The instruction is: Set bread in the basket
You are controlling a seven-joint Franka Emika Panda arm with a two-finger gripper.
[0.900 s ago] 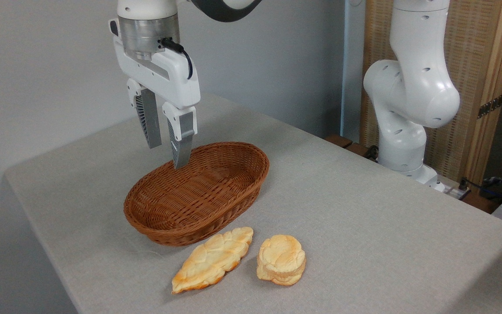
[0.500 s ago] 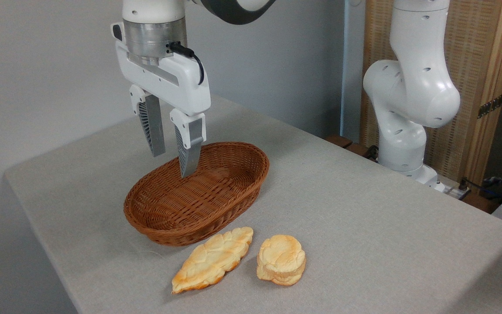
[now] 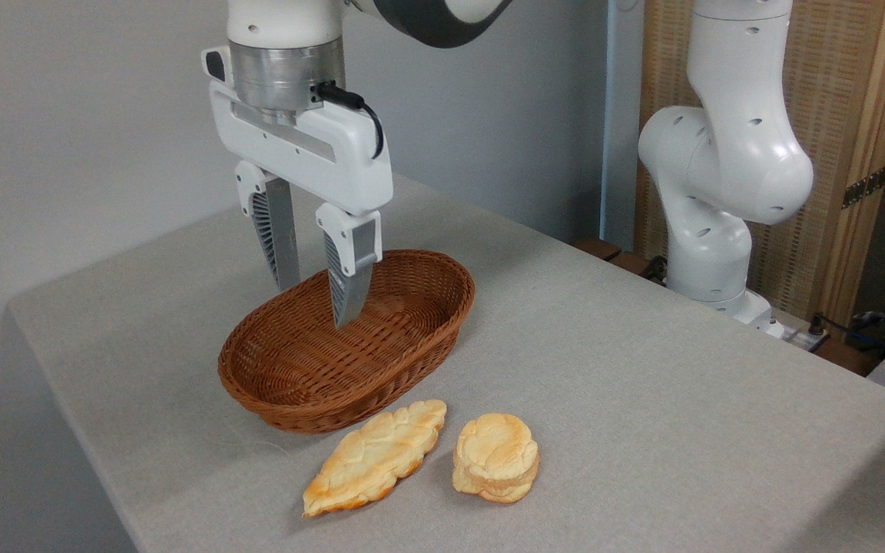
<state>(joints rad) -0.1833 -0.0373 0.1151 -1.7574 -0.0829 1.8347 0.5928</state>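
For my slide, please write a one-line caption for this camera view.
Open gripper above the empty wicker basket; round bread and braided bread lie on the table.

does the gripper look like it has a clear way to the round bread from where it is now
Probably yes. The gripper hangs open and empty above the basket, and the round bread lies uncovered on the table in front of it. The braided bread sits beside it with a gap between them.
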